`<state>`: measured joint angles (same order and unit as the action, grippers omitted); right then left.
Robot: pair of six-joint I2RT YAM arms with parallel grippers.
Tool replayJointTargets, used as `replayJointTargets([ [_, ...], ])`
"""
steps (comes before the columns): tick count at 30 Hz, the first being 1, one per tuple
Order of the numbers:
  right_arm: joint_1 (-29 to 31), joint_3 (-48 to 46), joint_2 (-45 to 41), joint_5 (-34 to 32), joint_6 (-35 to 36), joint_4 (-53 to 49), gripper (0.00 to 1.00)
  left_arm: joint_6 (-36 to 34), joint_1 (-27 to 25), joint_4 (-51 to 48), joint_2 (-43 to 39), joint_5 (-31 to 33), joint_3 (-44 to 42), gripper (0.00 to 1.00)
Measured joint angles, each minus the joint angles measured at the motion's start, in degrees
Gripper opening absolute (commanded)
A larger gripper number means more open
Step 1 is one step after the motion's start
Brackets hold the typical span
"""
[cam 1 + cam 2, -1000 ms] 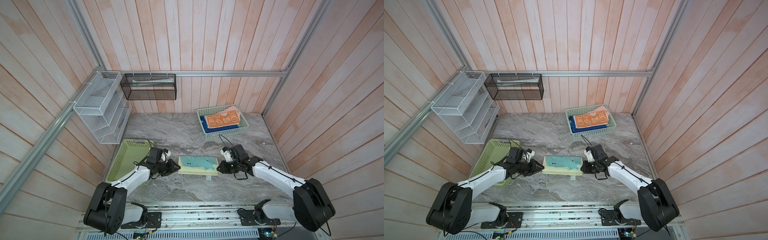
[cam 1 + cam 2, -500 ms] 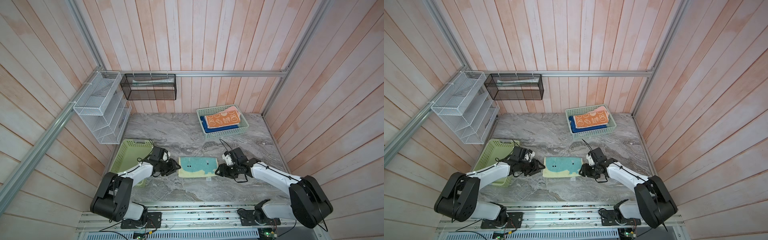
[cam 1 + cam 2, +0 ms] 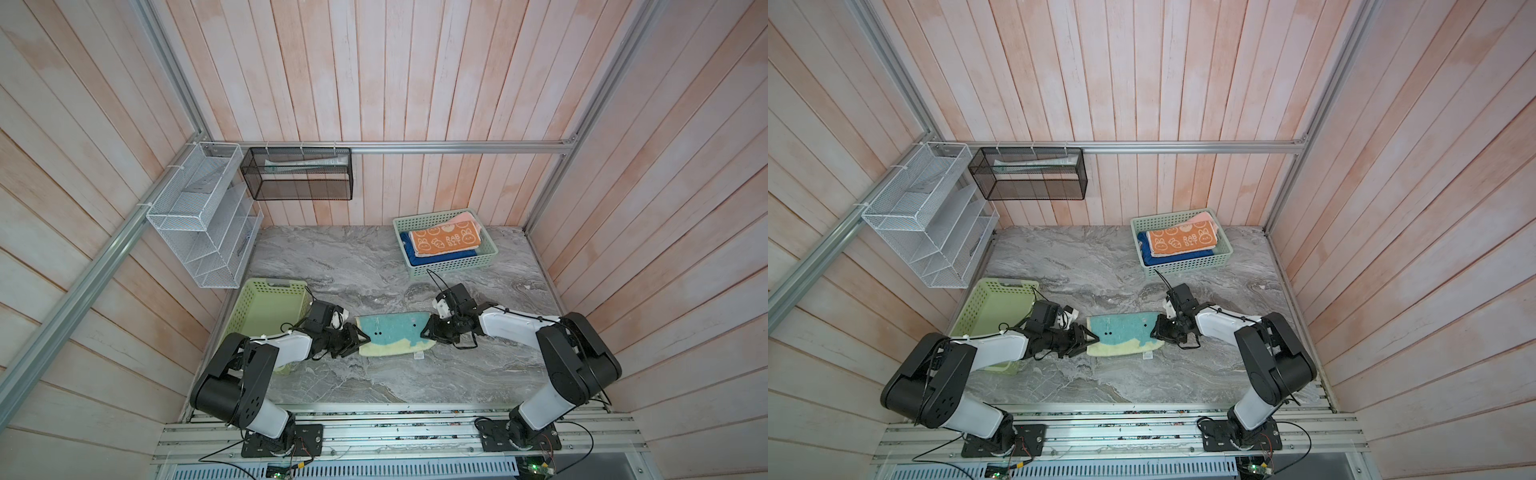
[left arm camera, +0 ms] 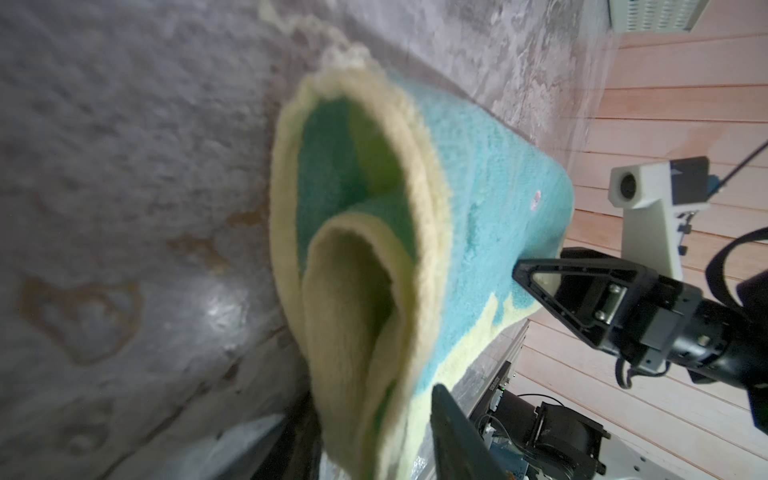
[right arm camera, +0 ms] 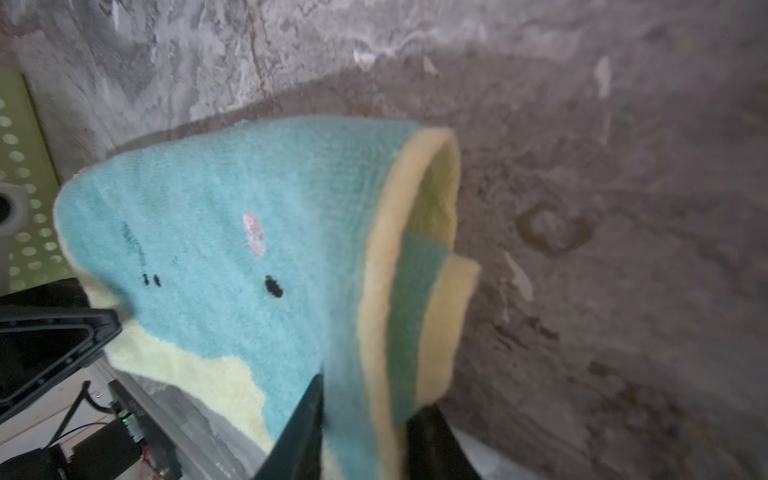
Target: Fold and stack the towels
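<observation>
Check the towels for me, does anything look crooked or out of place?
Yes. In the far basket, the pink towel pokes over the back rim beneath the orange towel, so that stack sits askew. The teal towel, between open fingers at both ends, has layers gaping unevenly.

Pink towel point(image 3: 467, 217) mostly under orange towel point(image 3: 444, 242)

Bench point(image 3: 332, 257), 6 o'clock: loose towel point(image 3: 392, 337), left hand point(image 3: 360, 338) at its 9, right hand point(image 3: 428, 332) at its 3. At 1 o'clock: towel stack point(image 3: 444, 243) in basket point(image 3: 453, 268).
</observation>
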<state>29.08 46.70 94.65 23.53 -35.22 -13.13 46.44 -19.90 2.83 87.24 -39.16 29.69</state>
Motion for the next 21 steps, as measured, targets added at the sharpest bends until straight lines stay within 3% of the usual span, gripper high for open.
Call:
replayJointTargets([
  [4, 0.2, 3.8, 3.6, 0.2, 2.4, -0.2, 0.0, 0.5, 0.0, 0.3, -1.2, 0.0, -1.0, 0.45],
  [9, 1.7, 14.5, 6.8, -3.2, 7.1, -5.8, 0.0, -0.3, 0.0, -2.0, -4.3, 1.9, -0.8, 0.45],
  [16, 2.3, 40.8, 12.1, -8.6, 16.6, -15.1, 0.0, -2.5, 1.1, -5.4, -4.6, 4.9, 3.1, 0.47],
  [21, 0.9, 63.0, 20.4, -13.2, 24.0, -21.1, 0.0, -4.0, 2.0, -6.5, -4.0, 5.7, 6.2, 0.47],
])
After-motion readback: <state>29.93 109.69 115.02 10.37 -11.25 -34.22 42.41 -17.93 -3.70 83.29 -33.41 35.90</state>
